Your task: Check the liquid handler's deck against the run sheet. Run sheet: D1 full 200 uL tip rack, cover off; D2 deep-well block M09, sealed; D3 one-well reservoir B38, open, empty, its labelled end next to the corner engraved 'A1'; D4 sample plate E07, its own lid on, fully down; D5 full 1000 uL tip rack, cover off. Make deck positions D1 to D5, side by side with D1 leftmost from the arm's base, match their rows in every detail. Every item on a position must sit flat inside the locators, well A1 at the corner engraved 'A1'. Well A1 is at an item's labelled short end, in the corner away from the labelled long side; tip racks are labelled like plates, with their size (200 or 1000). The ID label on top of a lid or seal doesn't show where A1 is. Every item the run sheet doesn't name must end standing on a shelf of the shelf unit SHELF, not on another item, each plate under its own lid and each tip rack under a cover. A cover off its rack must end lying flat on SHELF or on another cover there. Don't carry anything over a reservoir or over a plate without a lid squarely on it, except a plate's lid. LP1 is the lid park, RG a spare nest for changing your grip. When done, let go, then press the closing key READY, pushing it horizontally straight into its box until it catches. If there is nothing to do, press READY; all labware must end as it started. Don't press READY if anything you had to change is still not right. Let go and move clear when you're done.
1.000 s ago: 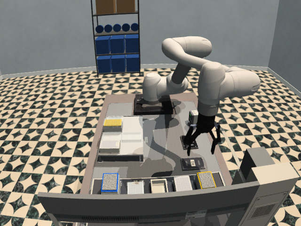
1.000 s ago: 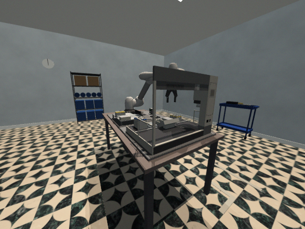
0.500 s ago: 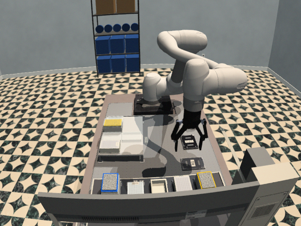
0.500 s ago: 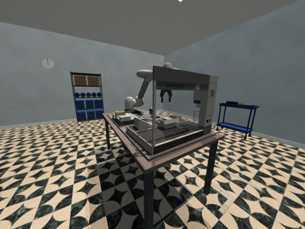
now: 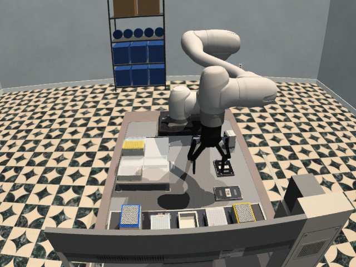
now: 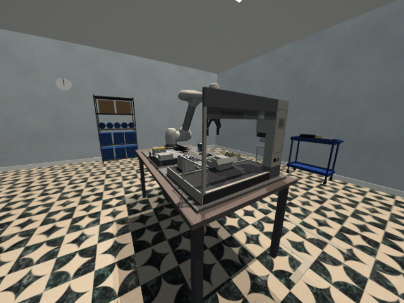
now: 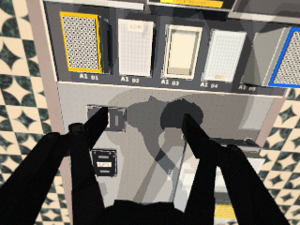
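My gripper (image 5: pixel 208 168) (image 6: pixel 213 126) (image 7: pixel 145 118) is open and empty. It hangs above the middle of the table, short of the deck row. In the wrist view the row reads from left: a yellow-rimmed tip rack (image 7: pixel 80 41) (image 5: pixel 243 212) at D1, a white plate (image 7: pixel 135 47) (image 5: pixel 159 221) at D2, an open cream reservoir (image 7: pixel 183 51) (image 5: pixel 187 219) at D3, a white plate (image 7: pixel 225 55) (image 5: pixel 216 217) at D4, and a taller blue-rimmed tip rack (image 7: pixel 288 63) (image 5: pixel 129 215) at D5. Both racks show bare tips. Label text on the labware is too small to read.
Two dark nests (image 5: pixel 223 167) (image 5: pixel 227 193) (image 7: pixel 104 162) lie under and beside my gripper. A small white box (image 5: pixel 230 135) stands behind them. The shelf unit (image 5: pixel 142 186) holds a yellow tip rack (image 5: pixel 133 144), a covered item (image 5: pixel 129 171) and clear lids. The handler's gantry (image 5: pixel 172 234) spans the deck row.
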`<state>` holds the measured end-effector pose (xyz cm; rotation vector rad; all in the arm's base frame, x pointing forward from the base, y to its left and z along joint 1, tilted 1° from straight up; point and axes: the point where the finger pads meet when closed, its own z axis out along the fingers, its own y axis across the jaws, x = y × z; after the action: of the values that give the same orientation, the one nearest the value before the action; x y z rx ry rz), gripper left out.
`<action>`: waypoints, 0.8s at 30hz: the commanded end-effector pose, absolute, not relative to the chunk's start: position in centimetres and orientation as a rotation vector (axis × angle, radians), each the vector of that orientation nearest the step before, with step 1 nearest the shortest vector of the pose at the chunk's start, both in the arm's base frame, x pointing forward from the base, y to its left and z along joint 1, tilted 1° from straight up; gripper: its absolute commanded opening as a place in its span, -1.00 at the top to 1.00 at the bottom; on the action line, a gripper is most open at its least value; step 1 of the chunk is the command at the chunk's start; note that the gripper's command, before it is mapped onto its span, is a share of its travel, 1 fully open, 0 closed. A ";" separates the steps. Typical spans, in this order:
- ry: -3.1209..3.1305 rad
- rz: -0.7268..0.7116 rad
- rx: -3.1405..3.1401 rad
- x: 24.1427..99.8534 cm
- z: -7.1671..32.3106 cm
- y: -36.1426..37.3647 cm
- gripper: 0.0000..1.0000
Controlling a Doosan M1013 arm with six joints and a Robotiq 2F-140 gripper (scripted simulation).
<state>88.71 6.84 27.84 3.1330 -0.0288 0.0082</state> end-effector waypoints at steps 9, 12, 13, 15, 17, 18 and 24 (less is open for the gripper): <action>-0.029 0.012 3.134 86.1 28.0 3.0 -0.59; -0.029 0.012 3.134 85.3 28.0 1.7 -0.59; -0.029 0.012 3.134 85.0 28.0 1.3 -0.59; -0.029 0.012 3.134 84.5 28.0 0.5 -0.59; -0.029 0.012 3.134 83.9 28.0 -0.3 -0.59; -0.029 0.012 3.134 83.7 28.0 -0.8 -0.59; -0.029 0.012 3.134 83.1 28.0 -1.5 -0.59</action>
<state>83.15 -1.49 27.89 3.1331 -0.0288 0.0089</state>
